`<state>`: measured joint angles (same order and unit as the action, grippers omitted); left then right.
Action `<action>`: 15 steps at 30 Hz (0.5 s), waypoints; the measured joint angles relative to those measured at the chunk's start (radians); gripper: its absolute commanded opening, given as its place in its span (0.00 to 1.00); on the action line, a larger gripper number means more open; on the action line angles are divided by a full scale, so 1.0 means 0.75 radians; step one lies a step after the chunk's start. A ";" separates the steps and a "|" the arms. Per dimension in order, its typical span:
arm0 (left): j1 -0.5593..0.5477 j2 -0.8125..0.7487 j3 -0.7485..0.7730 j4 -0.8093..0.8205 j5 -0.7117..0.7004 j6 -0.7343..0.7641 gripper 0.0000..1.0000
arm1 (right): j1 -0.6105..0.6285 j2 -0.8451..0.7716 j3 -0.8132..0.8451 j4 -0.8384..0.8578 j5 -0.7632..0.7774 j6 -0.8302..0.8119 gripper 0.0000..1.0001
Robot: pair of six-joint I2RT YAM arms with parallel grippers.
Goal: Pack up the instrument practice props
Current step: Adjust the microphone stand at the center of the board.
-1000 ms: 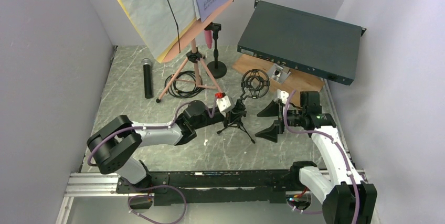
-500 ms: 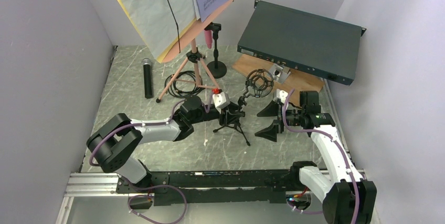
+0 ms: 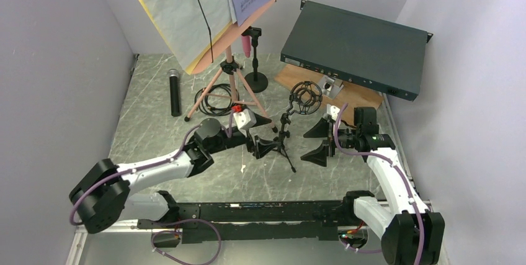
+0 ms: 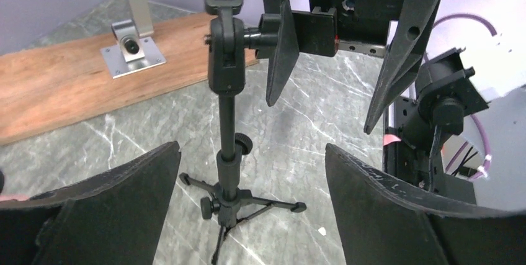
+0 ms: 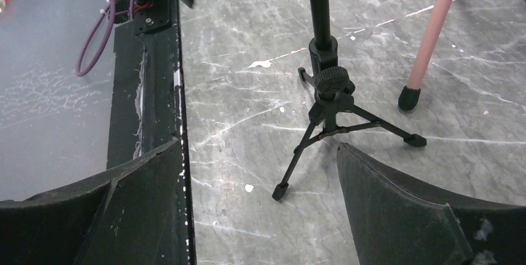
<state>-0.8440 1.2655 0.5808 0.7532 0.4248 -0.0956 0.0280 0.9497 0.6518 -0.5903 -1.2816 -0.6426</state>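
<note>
A small black tripod mic holder with a round shock mount stands upright on the table between both grippers. My left gripper is open just left of it; in the left wrist view the pole stands free between the fingers. My right gripper is open to its right, with the tripod feet ahead of it. Farther back stand the pink music desk's tripod with sheet-music pages, a black microphone lying flat, and a pink microphone on a round-base stand.
A dark teal rack box leans at the back right above a wooden board with a metal bracket. A coiled black cable lies by the pink legs. Walls close in on both sides; the arms' rail runs along the near edge.
My left gripper has opened and let go of the small tripod mic holder, drawing back slightly to the left. The holder now stands by itself. The right arm has not moved.
</note>
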 measured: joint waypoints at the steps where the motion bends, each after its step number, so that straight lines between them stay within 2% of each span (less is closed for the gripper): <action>1: 0.000 -0.030 -0.015 -0.010 -0.020 -0.017 0.97 | 0.000 0.000 -0.006 0.017 0.000 0.020 0.97; 7: -0.001 -0.132 -0.050 -0.113 -0.121 -0.143 1.00 | 0.007 0.015 -0.047 0.158 0.001 0.186 0.95; 13: -0.001 -0.075 -0.050 -0.156 -0.150 -0.213 0.99 | 0.021 0.051 -0.097 0.348 0.019 0.398 0.92; 15: -0.001 -0.025 -0.050 -0.142 -0.155 -0.227 0.95 | 0.021 0.058 -0.114 0.408 0.031 0.461 0.91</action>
<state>-0.8448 1.2465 0.5434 0.6464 0.3084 -0.2661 0.0441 0.9932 0.5659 -0.2840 -1.2587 -0.2966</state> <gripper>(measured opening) 0.993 0.923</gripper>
